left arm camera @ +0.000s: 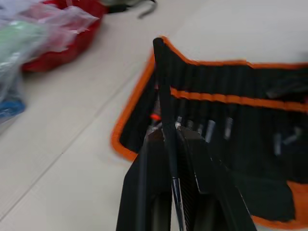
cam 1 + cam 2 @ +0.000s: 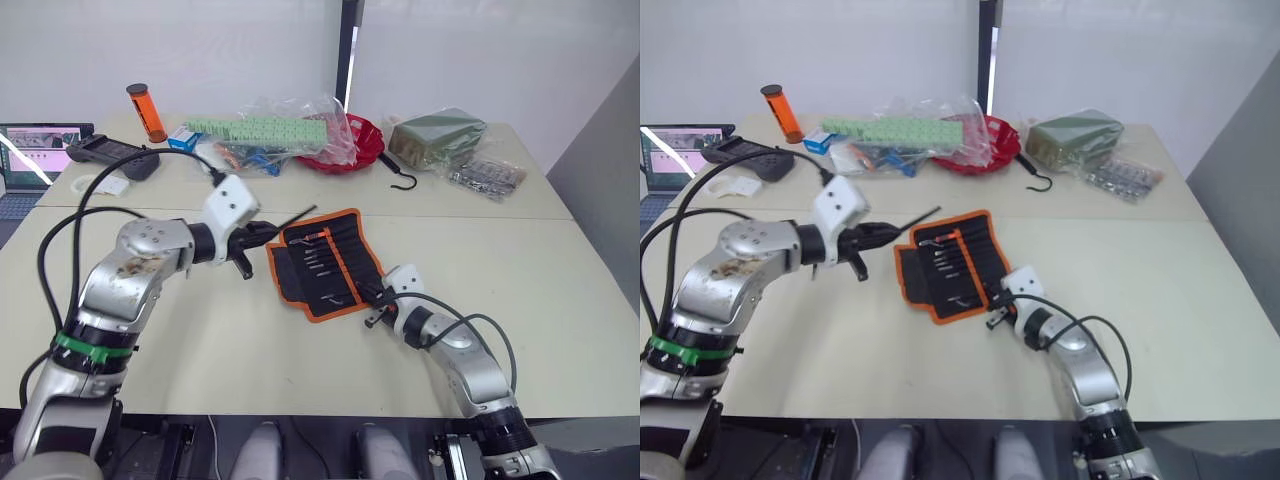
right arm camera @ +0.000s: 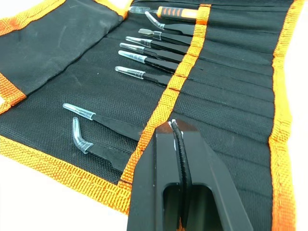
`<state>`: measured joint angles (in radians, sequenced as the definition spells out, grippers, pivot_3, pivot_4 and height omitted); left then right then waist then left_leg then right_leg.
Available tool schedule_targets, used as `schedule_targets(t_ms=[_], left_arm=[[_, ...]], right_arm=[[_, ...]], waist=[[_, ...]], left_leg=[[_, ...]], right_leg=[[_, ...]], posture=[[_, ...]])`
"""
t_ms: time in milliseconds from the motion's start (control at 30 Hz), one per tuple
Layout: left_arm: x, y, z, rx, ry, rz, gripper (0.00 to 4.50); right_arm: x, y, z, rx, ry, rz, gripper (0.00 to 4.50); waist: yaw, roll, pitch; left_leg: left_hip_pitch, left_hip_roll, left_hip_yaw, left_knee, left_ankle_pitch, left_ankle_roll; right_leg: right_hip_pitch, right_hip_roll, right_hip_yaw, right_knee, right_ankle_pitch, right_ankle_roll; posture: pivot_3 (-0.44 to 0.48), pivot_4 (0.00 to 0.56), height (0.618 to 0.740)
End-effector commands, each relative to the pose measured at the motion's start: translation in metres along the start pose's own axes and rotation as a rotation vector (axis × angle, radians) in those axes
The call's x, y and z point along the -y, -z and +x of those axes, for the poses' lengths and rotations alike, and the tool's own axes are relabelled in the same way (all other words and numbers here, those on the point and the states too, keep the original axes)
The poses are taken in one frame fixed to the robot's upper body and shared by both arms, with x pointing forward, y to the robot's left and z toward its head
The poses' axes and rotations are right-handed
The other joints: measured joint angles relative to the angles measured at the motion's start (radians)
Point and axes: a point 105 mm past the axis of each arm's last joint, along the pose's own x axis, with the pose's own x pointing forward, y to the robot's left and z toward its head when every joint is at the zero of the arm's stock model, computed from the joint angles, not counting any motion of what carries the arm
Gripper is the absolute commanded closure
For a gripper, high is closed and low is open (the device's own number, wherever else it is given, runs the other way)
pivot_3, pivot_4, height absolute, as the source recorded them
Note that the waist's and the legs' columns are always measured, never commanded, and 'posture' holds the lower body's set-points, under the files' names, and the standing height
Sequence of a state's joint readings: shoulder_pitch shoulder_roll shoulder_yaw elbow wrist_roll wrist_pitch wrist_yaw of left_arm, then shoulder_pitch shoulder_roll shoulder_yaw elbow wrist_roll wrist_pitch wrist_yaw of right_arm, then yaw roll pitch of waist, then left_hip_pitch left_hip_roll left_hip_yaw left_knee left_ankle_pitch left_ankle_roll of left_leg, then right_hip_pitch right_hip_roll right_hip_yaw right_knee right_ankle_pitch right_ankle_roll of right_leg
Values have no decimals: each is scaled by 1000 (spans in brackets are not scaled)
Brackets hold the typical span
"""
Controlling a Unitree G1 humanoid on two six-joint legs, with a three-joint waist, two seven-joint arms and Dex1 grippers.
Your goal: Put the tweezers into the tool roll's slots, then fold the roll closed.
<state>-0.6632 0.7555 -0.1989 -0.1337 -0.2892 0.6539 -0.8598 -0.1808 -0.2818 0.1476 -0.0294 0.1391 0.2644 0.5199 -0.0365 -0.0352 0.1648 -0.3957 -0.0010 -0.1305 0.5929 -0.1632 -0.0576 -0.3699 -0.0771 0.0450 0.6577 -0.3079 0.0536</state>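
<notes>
A: Status at the bench (image 2: 560, 300). Tool roll (image 2: 325, 262) lies open near the middle, slightly toward the front edge, orange trim all round. Several tweezers sit in the slots (image 3: 159, 53) already, capped tips showing above the orange inner strip (image 3: 180, 77).

B: And the one in play?

A: Left end effector (image 1: 168, 139) is clenched on a slim black tweezers (image 2: 290, 219), held just off the roll's left edge, tip aimed toward the back of the bench. Not yet in a pocket.

B: Right side?

A: Right end effector (image 3: 177, 127) is closed on a pinch of black fabric (image 3: 182, 159) at the roll's front-right corner. Looks like it is pinning the fabric.

B: Advice for the insert?

A: Judgement only: pick a free slot, line the tweezers up parallel with the seated ones, and slide it in low along the fabric. Keep the fabric held so the roll doesn't creep. Watch the neighbouring tips; a skewed entry could snag the strip.

B: Clutter?

A: Red bowl (image 2: 368, 145) and black hook (image 2: 400, 182) sit toward the back edge, close together.
</notes>
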Motion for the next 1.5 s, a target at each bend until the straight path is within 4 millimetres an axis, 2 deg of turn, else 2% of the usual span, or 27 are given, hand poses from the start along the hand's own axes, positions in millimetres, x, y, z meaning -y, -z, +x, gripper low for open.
schedule_targets(t_ms=[33,200,333,900,1033,1100,1233,1500], left_arm=[[12,-1,10,-91,147,47,4479],[25,5,25,-212,306,105,4479],[29,8,34,-239,344,118,4479],[32,17,50,-267,322,126,4479],[31,12,60,-230,286,136,4479],[25,11,68,-235,223,213,4479],[36,3,77,-180,245,196,4479],[52,5,94,-148,293,177,4479]], right_arm=[[0,29,-6,-107,37,40,4500],[1,29,-7,-94,72,55,4500],[1,29,-9,-91,92,59,4500],[3,30,-12,-92,111,62,4500],[2,29,-10,-93,97,59,4500],[1,29,-9,-93,94,56,4500],[-1,31,-9,-99,89,51,4500],[-6,32,-8,-92,88,70,4500]], waist=[[0,2,1],[-3,3,2],[-2,3,2],[0,3,2],[0,3,2],[0,3,2],[1,3,2],[2,4,2]], left_leg=[[0,0,0,0,0,0],[-1,0,0,0,0,0],[-2,0,0,0,0,0],[-3,0,0,1,0,0],[-3,0,0,1,0,0],[-3,0,0,2,0,0],[-3,0,0,4,0,0],[-3,-1,-1,5,0,0]], right_leg=[[0,0,0,0,0,0],[-1,0,0,0,-1,1],[-2,0,0,0,-1,1],[-2,0,0,1,-1,1],[-2,0,0,1,-1,1],[-2,0,0,1,-1,1],[-2,0,0,3,-1,1],[-1,0,0,4,-1,1]], posture=[[0,150,740],[0,150,740],[0,150,740],[0,150,740],[0,150,740],[0,150,740],[0,150,740],[0,150,740]])
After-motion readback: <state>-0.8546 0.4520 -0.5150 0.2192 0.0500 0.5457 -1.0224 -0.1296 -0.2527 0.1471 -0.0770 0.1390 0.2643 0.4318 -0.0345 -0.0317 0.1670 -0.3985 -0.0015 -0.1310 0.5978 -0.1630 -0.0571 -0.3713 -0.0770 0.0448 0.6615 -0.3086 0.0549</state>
